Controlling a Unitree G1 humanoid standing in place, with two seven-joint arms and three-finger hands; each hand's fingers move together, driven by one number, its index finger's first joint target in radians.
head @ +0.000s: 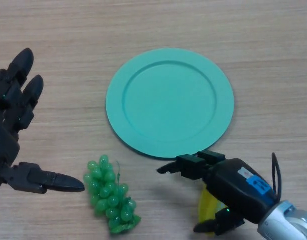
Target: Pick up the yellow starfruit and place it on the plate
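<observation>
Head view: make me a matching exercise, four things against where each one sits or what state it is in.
Things:
1. plate
2. grapes
3. starfruit
4. left hand

Places or states:
A. under the right hand, mostly hidden
B. open, at the left edge
C. middle of the table, nothing on it
D. near edge, left of the starfruit

Pairs: 1-C, 2-D, 3-A, 4-B

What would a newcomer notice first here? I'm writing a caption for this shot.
The round teal-green plate sits empty in the middle of the wooden table. Near its lower rim, the right hand curls over a yellow starfruit, mostly hidden beneath it. At lower left lies a bunch of green plastic grapes, beside the open left hand.
</observation>
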